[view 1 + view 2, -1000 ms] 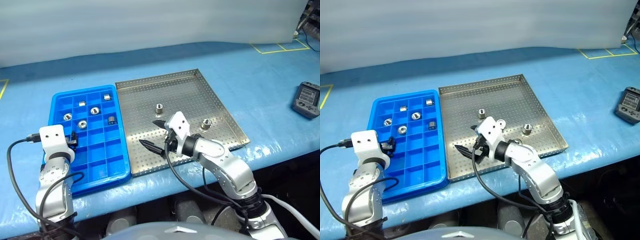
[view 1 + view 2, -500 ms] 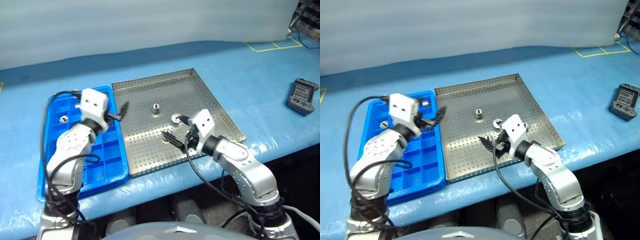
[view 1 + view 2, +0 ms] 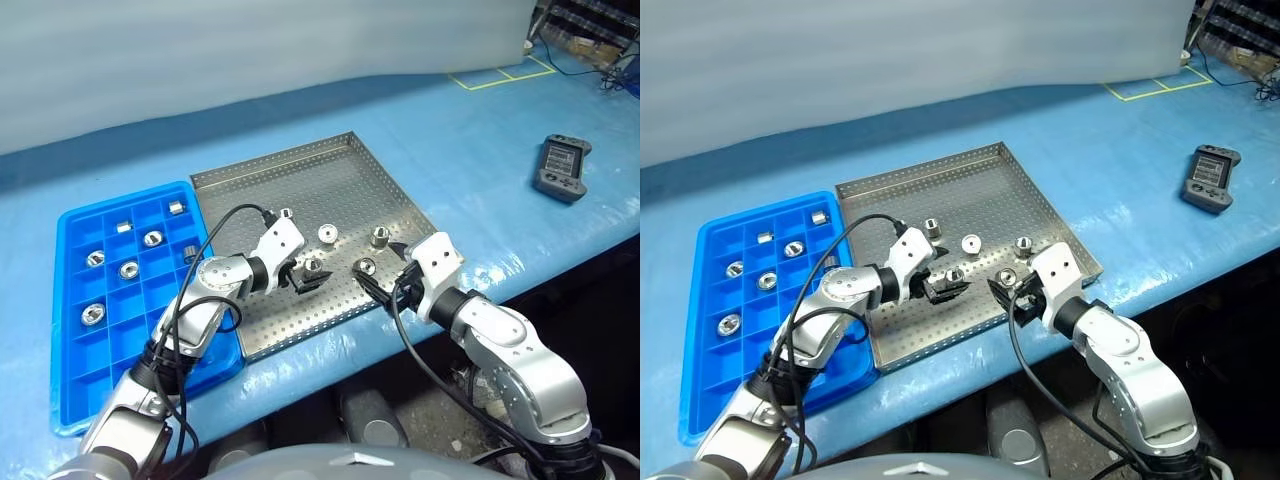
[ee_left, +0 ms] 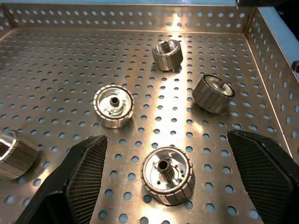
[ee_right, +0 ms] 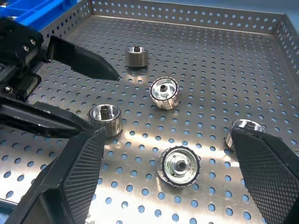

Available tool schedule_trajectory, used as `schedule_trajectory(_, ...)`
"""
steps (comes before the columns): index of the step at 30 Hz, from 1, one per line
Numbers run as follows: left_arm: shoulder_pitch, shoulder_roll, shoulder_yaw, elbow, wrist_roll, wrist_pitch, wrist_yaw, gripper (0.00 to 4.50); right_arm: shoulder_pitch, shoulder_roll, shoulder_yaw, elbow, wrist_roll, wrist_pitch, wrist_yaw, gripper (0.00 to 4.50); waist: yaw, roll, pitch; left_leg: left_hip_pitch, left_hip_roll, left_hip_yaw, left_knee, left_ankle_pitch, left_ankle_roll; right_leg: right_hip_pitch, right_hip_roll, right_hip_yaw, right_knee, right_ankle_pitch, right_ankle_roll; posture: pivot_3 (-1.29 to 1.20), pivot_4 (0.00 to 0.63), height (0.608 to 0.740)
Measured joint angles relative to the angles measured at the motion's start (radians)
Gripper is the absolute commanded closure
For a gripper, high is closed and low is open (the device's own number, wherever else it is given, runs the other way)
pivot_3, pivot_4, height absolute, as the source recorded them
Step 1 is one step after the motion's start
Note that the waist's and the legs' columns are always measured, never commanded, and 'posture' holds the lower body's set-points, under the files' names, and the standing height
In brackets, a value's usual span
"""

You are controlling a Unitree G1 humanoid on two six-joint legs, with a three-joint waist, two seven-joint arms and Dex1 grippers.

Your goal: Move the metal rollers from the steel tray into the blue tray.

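Note:
The steel tray [image 3: 300, 180] lies mid-table with several metal rollers [image 3: 327, 233] on it. My left gripper [image 3: 305, 273] reaches in from the blue tray's side. It is open, and one roller [image 4: 167, 182] stands loose between its fingers [image 4: 88, 172]. My right gripper [image 3: 382, 266] hangs over the tray's near right part, also open, with another roller [image 5: 179, 165] on the tray between its fingers [image 5: 79, 177]. Nothing is gripped. The blue tray [image 3: 110, 370] sits left of the steel one, with several rollers [image 3: 152, 238] in its far compartments.
A black handheld controller [image 3: 562, 167] lies on the blue table cover at the far right. Yellow tape marks [image 3: 495, 78] show at the back right. The table's front edge [image 3: 330, 350] runs just behind both wrists. A black cable [image 3: 215, 235] loops over the left arm.
The camera has swung right. My left gripper moved from over the blue tray onto the steel tray, opening wider. My right gripper shifted towards the tray's right side, still open.

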Motion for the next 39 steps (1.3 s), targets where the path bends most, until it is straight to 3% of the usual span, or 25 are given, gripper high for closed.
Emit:
schedule_trajectory(4,-0.003,0.010,-0.040,0.049,0.051,-0.005,0.000,0.05,0.000,0.008,0.011,-0.003,0.000,0.000,-0.007,0.00,-0.012,0.000,0.000,0.000,0.000,0.000,0.000,0.000,0.000,0.000,0.000,0.000,0.000,0.000,0.000,-0.26,0.150,0.740)
schedule_trajectory(13,0.042,-0.006,0.015,0.006,0.041,0.012,0.034,2.78,-0.037,0.012,0.040,0.005,0.000,0.000,-0.006,0.00,-0.011,0.001,0.001,-0.001,0.000,0.000,0.000,0.000,0.001,-0.002,0.000,0.000,0.000,0.000,0.000,-0.23,0.150,0.740)
schedule_trajectory(21,0.156,-0.100,0.286,-0.234,-0.079,0.061,0.190,2.78,-0.114,0.021,0.089,0.066,0.000,-0.003,0.025,0.00,0.011,0.001,0.002,-0.001,0.000,-0.001,0.000,-0.001,0.001,-0.003,0.000,0.000,0.000,0.001,0.002,-0.10,0.150,0.740)
schedule_trajectory(30,0.350,-0.184,0.530,-0.472,-0.025,0.051,0.491,2.78,-0.252,0.072,0.208,0.172,-0.001,-0.038,0.119,0.00,0.080,0.001,0.002,-0.001,0.000,-0.002,-0.001,-0.001,0.001,-0.002,0.000,-0.001,0.000,0.001,0.002,0.04,0.150,0.740)
schedule_trajectory(39,0.675,-0.251,0.578,-0.611,0.073,0.019,0.635,2.78,-0.310,0.096,0.277,0.233,0.001,-0.056,0.201,0.00,0.177,0.000,0.003,-0.002,0.000,-0.003,-0.001,-0.001,0.001,-0.002,-0.002,-0.003,-0.002,-0.001,-0.001,0.13,0.150,0.740)
